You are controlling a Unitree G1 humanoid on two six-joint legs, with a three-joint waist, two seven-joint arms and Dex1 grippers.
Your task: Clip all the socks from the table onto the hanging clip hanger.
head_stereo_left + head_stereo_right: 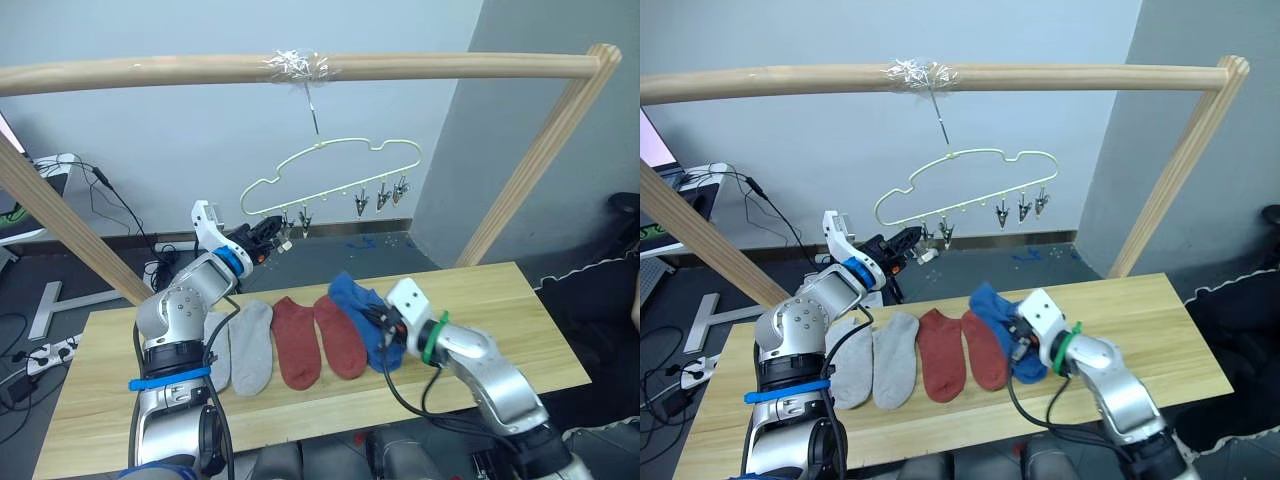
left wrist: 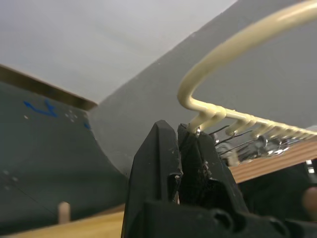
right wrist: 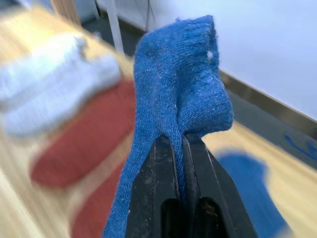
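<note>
Nearest, right gripper (image 3: 179, 148) clamped on a fold of a blue sock (image 3: 178, 84), raised a little off the table (image 1: 540, 330), presumably to carry it up for clipping. Forearm low over the near edge, wrist angled up and inward. Second blue sock (image 3: 242, 183) flat beneath it. Alongside, two red socks (image 1: 318, 340) and two grey socks (image 1: 240, 345) laid in a row on the wood, none pegged yet. Farther back, left arm bent at the elbow and reaching up. Left gripper (image 2: 185, 141) pinched together on an end clip (image 1: 284, 243) of the hanger (image 1: 330, 165), probably to squeeze it wide for the sock. Hanger hooked from the taped wooden bar (image 1: 300, 68).
</note>
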